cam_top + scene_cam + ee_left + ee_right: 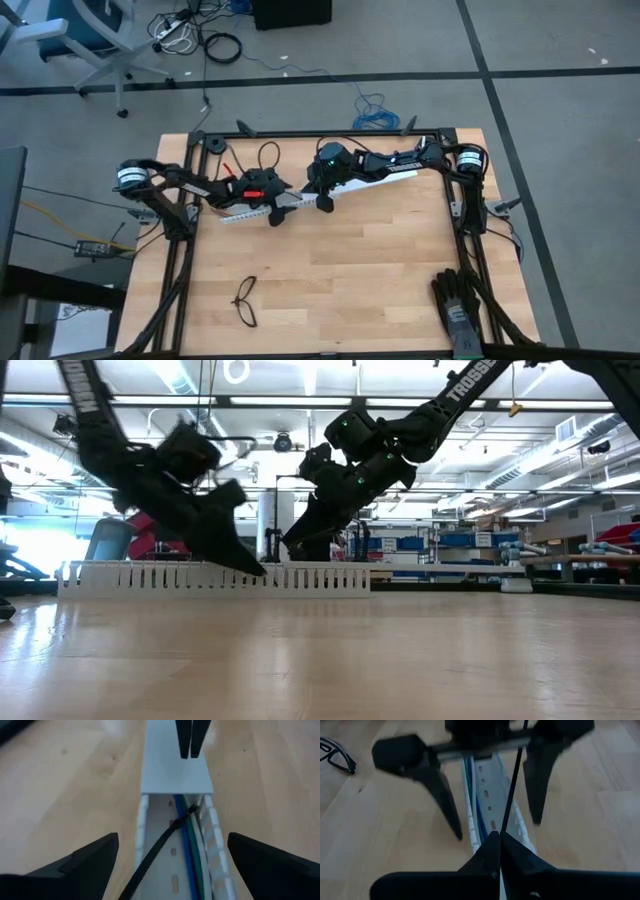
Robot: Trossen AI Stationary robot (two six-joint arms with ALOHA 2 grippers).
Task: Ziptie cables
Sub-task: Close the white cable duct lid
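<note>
A white slotted duct (350,185) lies across the far half of the table. Its open stretch holds the cables (192,855), which are blue, green and white wires. The ziptie (160,845), a thin dark strip, runs along them. Its far end (194,809) sits at the edge of the duct's white cover (175,775). My left gripper (278,212) is open, one finger on each side of the duct (172,837), touching neither duct nor strip. My right gripper (325,203) is shut, its tips (189,755) pointing down over the cover. My right gripper is shut above the duct's cover. In its own wrist view the ziptie (512,780) runs up to the fingertips (492,842) and vanishes behind them. The left wrist view shows bare cover between tips and strip. I cannot tell whether it touches either.
Black thin-framed glasses (245,300) lie near the front left of the table. A black glove (460,300) lies at the front right. Dark frame rails run along both side edges. The wooden middle and front of the table (350,260) is bare.
</note>
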